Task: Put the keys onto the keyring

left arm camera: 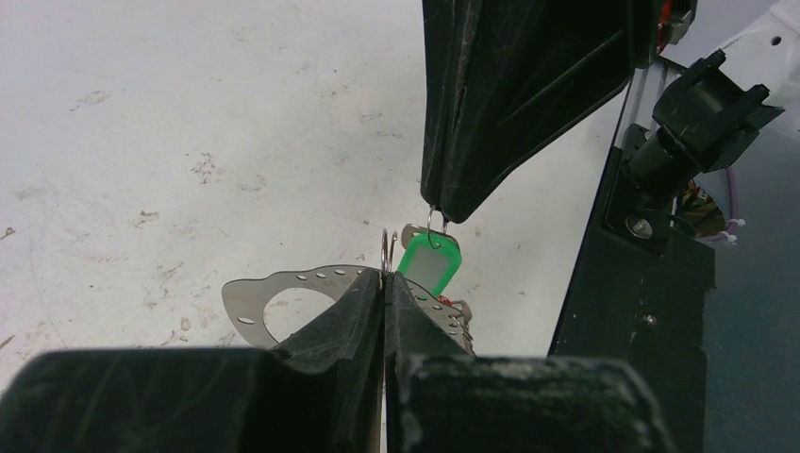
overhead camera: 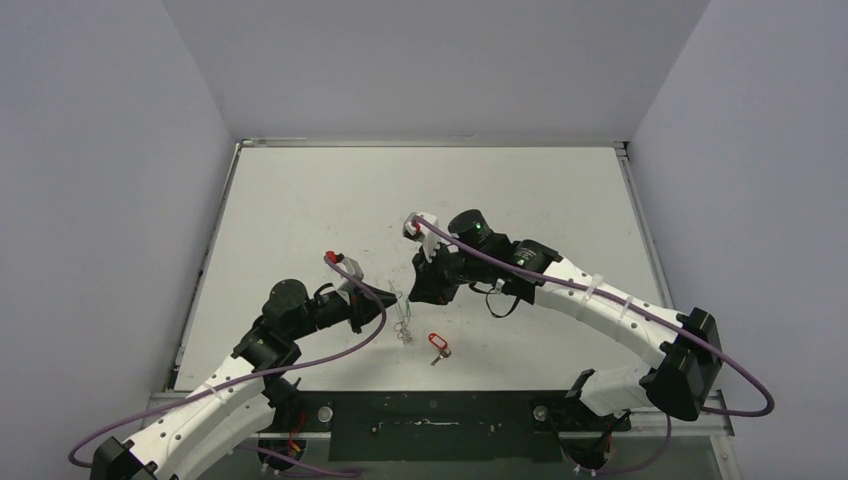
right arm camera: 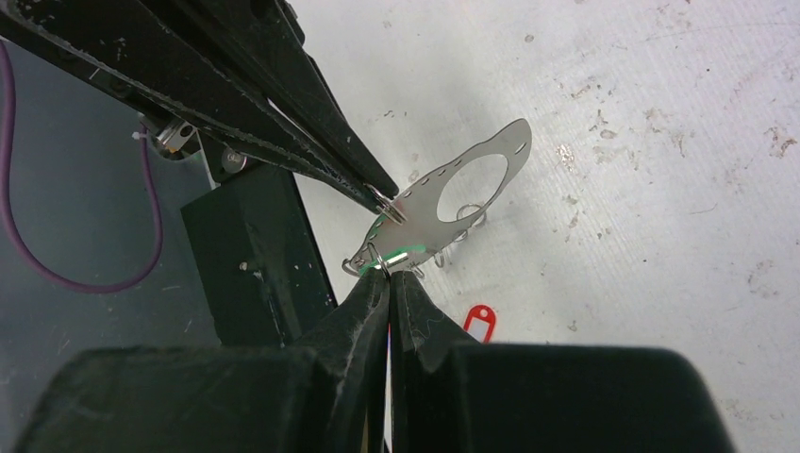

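Note:
My left gripper [left arm camera: 385, 279] is shut on the keyring [left arm camera: 388, 247], a thin wire loop standing up from its tips, with a flat silver plate [left arm camera: 247, 294] with holes attached. My right gripper [right arm camera: 389, 274] comes in from the opposite side. It is shut on the small wire loop of the green-tagged key [left arm camera: 429, 264], right beside the keyring. In the top view both grippers, left [overhead camera: 388, 303] and right [overhead camera: 417, 295], meet well above the table [overhead camera: 450, 190]. The red-tagged key [overhead camera: 437, 345] lies loose on the table near them.
The black base strip [overhead camera: 430, 425] runs along the table's near edge, close behind the held parts. Grey walls close in the left, right and far sides. Purple cables loop over both arms.

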